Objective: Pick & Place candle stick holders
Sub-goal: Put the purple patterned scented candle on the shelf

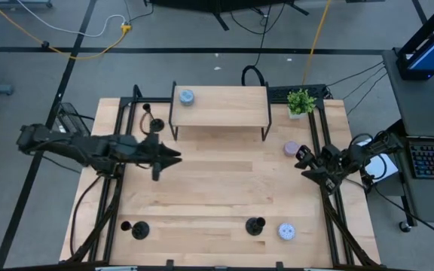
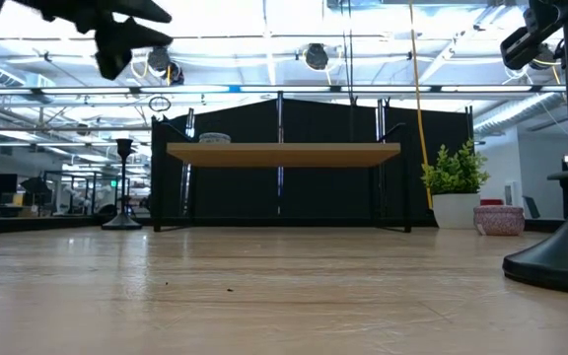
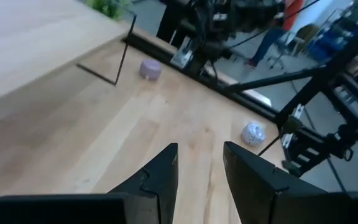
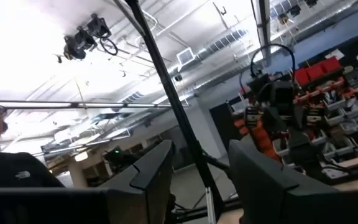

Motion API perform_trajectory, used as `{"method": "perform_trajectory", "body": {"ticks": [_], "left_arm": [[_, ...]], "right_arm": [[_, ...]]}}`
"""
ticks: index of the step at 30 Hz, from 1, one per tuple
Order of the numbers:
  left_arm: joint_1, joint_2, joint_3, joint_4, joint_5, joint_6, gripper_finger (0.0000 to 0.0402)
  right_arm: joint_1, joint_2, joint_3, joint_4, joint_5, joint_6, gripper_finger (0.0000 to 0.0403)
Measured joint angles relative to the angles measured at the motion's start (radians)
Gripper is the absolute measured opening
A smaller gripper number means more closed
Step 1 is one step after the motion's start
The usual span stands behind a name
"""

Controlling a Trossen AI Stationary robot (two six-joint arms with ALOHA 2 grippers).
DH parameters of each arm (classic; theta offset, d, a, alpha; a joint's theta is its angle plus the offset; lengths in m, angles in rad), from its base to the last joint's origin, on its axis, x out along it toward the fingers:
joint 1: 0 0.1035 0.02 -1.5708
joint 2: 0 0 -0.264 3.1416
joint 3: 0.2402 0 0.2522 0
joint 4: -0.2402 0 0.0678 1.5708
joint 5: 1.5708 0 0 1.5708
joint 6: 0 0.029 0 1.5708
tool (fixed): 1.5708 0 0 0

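Matte-black candle stick holders stand apart on the pale wooden worktop: one beside the raised shelf, two near the front edge. Left gripper hovers mid-worktop, released and empty; right gripper, at the right edge, likewise

At table height, the near candle stick holder is cut off by the right edge, only its base and lower stem showing. The left gripper is clipped at the top. A person appears partly cropped.
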Motion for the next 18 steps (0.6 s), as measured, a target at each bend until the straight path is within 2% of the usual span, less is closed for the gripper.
{"method": "perform_trajectory", "body": {"ticks": [5,9,13,18], "left_arm": [[0.0,-0.19,-0.114,0.006,0.001,0.01,0.0131],[0.0,-0.337,-0.207,-0.005,0.011,0.007,0.0131],[0.0,-0.467,-0.282,-0.011,0.059,-0.002,0.0131],[0.0,-0.586,-0.356,-0.018,0.106,-0.001,0.0131]], "right_arm": [[0.0,0.0,0.0,0.048,0.0,0.041,0.0151],[0.0,0.0,0.0,0.098,0.027,-0.006,0.0151],[0.0,0.0,0.0,0.134,0.11,-0.085,0.0151],[0.0,0.0,0.0,0.152,0.275,-0.173,0.0151]]}}
